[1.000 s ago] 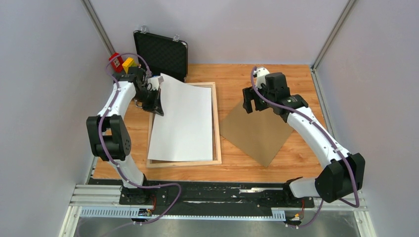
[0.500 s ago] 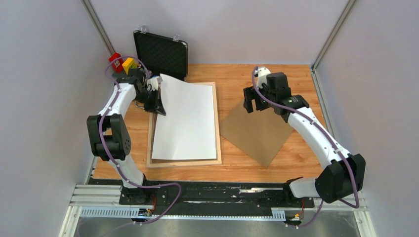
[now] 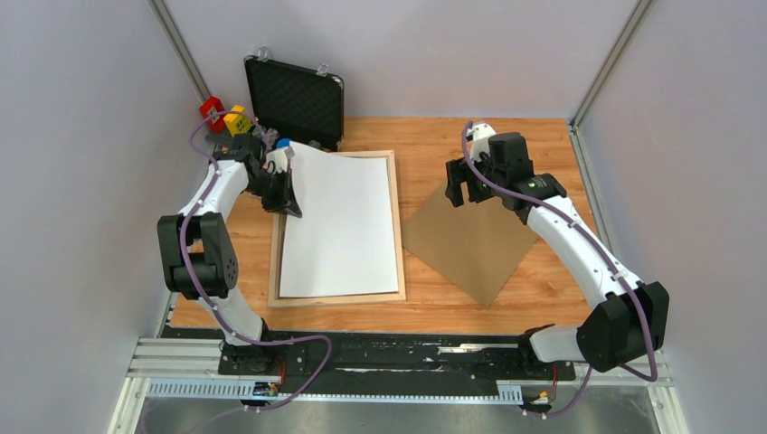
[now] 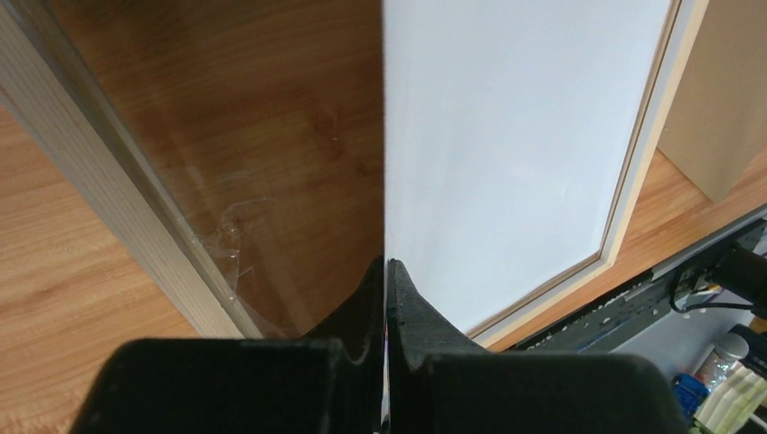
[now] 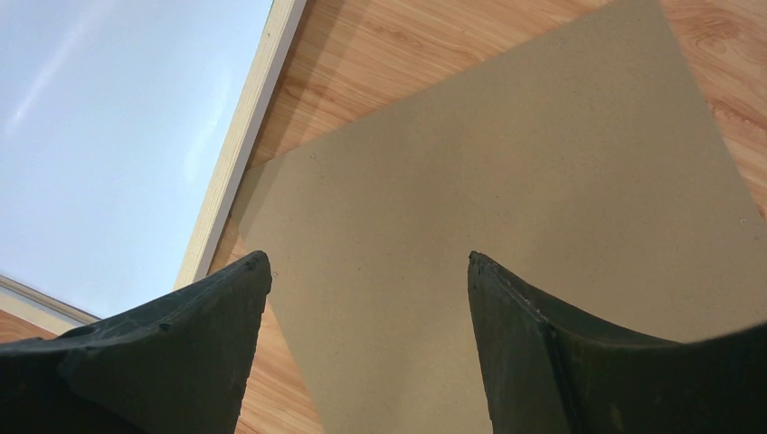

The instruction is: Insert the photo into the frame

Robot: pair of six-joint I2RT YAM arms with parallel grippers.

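The photo [image 3: 339, 226] shows only a plain white face and lies partly inside the pale wooden frame [image 3: 399, 237] on the table, its left side held up. My left gripper [image 3: 289, 201] is shut on the photo's left edge near the middle. In the left wrist view the photo [image 4: 506, 136] runs edge-on out of the closed left gripper [image 4: 386, 268], slightly raised over the frame's clear pane and left rail [image 4: 99, 199]. My right gripper [image 3: 458, 192] hangs open over the brown backing board [image 3: 475, 244], holding nothing. The right wrist view looks past the right gripper [image 5: 366, 264] to the board [image 5: 506, 163] and the frame's rail [image 5: 246, 145].
An open black case [image 3: 294, 98] with foam lining stands at the back left. Red and yellow blocks [image 3: 223, 114] sit beside it, behind my left arm. The backing board lies skewed to the right of the frame, one corner close to the table's front edge.
The photo has swung from a skewed pose to line up with the frame and settled lower into it. My left gripper shifted slightly with it. The right arm has not moved.
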